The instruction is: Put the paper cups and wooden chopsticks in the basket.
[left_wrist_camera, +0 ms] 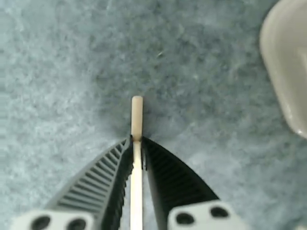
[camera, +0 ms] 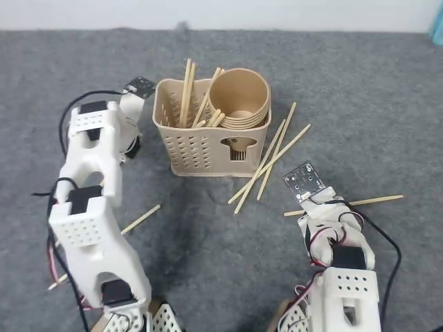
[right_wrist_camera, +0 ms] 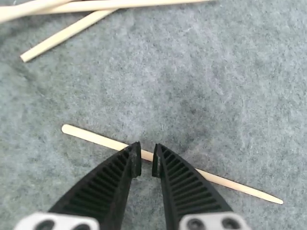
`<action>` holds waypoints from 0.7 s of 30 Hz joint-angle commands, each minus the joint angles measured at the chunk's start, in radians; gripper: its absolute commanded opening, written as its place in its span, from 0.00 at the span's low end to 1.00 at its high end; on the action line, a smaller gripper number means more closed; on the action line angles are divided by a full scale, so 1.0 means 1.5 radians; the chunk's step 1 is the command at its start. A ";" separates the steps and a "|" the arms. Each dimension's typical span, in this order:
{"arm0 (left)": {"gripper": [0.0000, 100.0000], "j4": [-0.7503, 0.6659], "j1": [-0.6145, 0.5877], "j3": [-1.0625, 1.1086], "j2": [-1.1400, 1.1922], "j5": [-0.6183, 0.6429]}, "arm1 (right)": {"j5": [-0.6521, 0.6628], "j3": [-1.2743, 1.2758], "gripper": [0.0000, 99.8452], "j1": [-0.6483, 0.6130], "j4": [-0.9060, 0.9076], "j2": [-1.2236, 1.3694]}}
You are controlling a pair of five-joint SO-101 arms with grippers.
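Left tool (left_wrist_camera: 136,142) is clamped on a chopstick (left_wrist_camera: 136,112), the rounded end poking out past the tips, over the grey table (left_wrist_camera: 57,57). A corner of the basket (left_wrist_camera: 288,72) sits at the right edge of that frame. Right tool (right_wrist_camera: 146,157) is parted by a narrow gap and grips nothing. Its tips are right over a second chopstick (right_wrist_camera: 96,137), which lies flat on the table and runs crosswise under both fingers. Loose chopsticks (right_wrist_camera: 67,34) are at the upper left of that frame. In the high view the left arm (camera: 90,180) fills the left side, with its wrist just beside the basket's left wall. The right arm (camera: 339,270) is at the lower right, with the second chopstick sticking out to its right. The basket stands at centre top. A stack of paper cups (camera: 239,93) sits in its right half, tilted with the mouth toward the camera. Several upright chopsticks (camera: 185,90) stand in its left half and beside the cups. The loose chopsticks fan out on the table just right of the basket. A stray chopstick (camera: 142,218) lies at lower left, beside the left arm.
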 commanded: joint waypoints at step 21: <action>0.01 0.106 -0.036 -0.020 -0.527 0.259 | -0.007 -0.004 0.05 0.007 -0.013 -0.014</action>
